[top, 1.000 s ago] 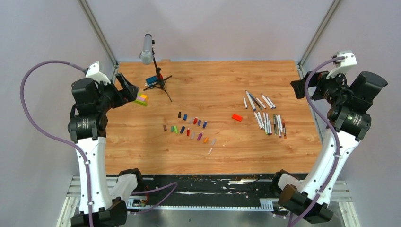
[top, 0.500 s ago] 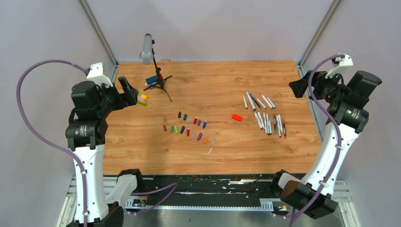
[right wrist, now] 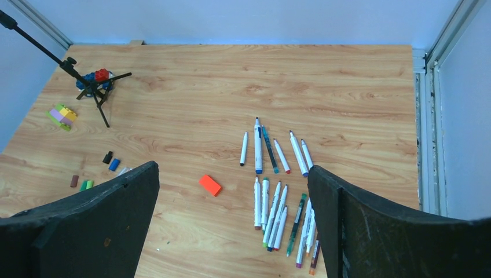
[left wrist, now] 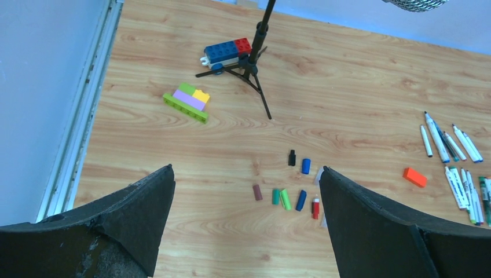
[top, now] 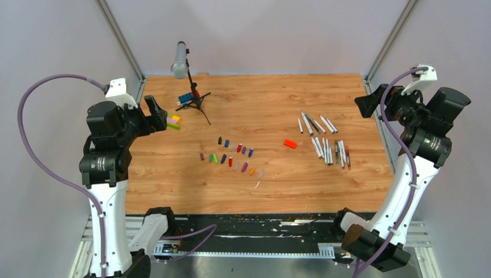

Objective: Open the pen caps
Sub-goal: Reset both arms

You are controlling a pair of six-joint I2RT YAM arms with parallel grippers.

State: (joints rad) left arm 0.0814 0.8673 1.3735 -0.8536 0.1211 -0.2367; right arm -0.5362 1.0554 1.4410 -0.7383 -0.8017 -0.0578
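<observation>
Left black two-finger gripper (left wrist: 246,169) spread wide; right black two-finger gripper (right wrist: 233,168) likewise. Tiny coloured plastic pen caps (top: 239,148) on wooden table (top: 260,98), well apart from thin white-barrelled marker pens (top: 328,152).

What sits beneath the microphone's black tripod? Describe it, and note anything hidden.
A blue-and-red brick block sits at the foot of the tripod, on the wooden table. The tripod covers its right end; whether they touch cannot be seen.

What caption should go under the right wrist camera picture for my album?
Open right gripper hovers above loose pens and an orange-red block on the wooden table.
</observation>
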